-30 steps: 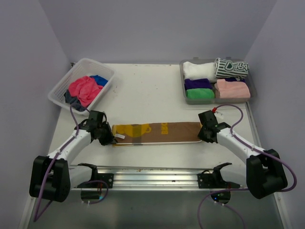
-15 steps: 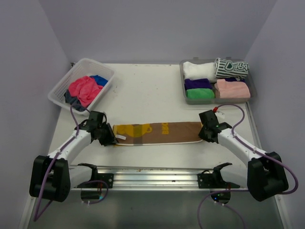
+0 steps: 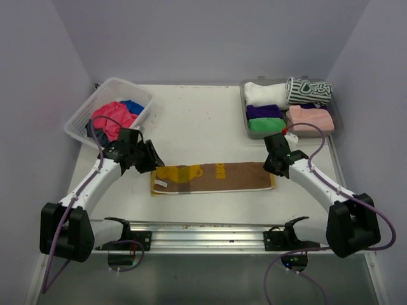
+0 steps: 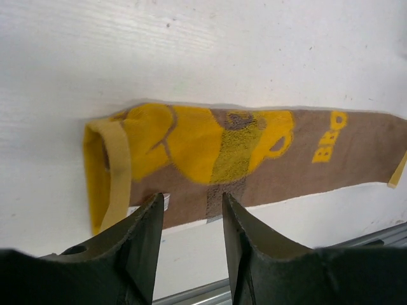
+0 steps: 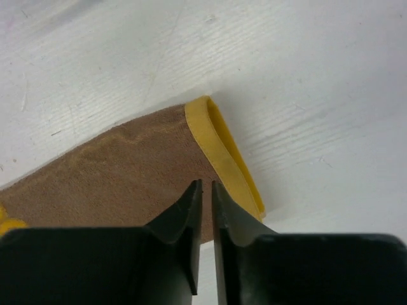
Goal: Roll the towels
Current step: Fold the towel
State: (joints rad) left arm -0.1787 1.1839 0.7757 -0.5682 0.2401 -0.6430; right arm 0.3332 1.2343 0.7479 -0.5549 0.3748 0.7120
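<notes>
A yellow-and-brown towel [image 3: 213, 178], folded into a long strip, lies flat across the table's middle. In the left wrist view the towel's [image 4: 241, 152] yellow end is just beyond my fingers. My left gripper [image 3: 149, 159] [image 4: 191, 200] hovers open by that left end with nothing between its jaws. My right gripper [image 3: 273, 166] [image 5: 206, 185] hangs over the brown right end [image 5: 121, 171], its jaws almost touching and empty. Loose pink [image 3: 108, 117] and blue [image 3: 132, 105] towels fill the basket. Rolled towels, white [image 3: 264, 94], striped [image 3: 308, 91] and green [image 3: 267, 125] among them, sit in the tray.
The white lattice basket [image 3: 86, 108] stands at the back left. The grey tray [image 3: 289, 134] is at the back right. A metal rail [image 3: 203, 230] runs along the near edge between the arm bases. Purple walls close in on three sides.
Both grippers have let go of the towel's ends and drawn back from the near edge. The left one opened. The right one opened briefly and closed again. The towel stays flat.
</notes>
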